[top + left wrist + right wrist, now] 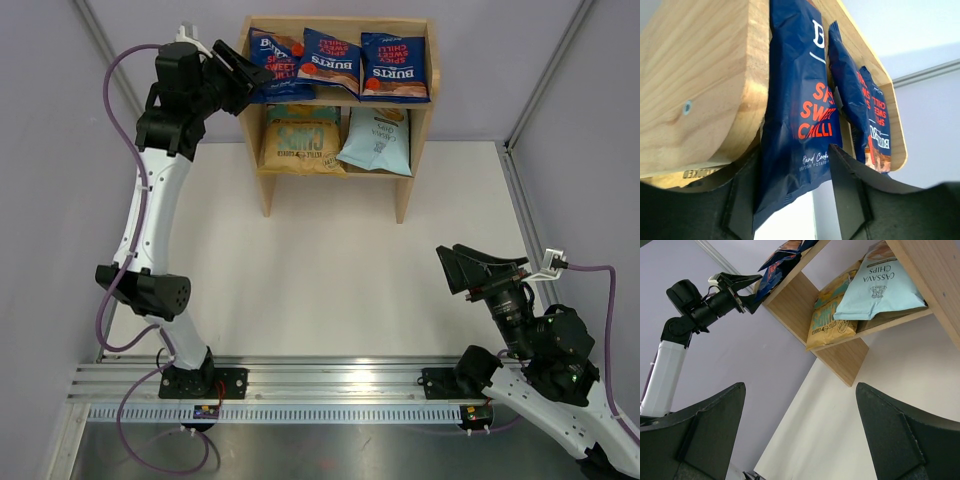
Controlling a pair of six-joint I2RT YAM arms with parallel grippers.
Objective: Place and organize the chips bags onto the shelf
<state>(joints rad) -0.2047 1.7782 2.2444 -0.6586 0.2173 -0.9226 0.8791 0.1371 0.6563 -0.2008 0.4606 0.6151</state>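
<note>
The wooden shelf [405, 190] stands at the back of the table. Three dark blue Burts bags stand on its top tier: left [275, 60], middle [328, 62], right [394, 67]. The tan-and-teal Chips bag [300, 140] and the pale blue bag [378, 140] lie on the lower tier. My left gripper [250, 82] is at the top tier's left end. In the left wrist view its jaws [792, 165] stand open either side of the left Burts bag's [800, 100] lower edge, beside the shelf's side panel [700, 85]. My right gripper [445, 270] is open and empty, low at the right.
The white table [330, 290] lies between shelf and arms. A metal rail [330, 385] with both arm bases runs along the near edge. Purple walls close in left, right and back. The right wrist view shows the shelf [845, 365] and the left gripper [752, 290].
</note>
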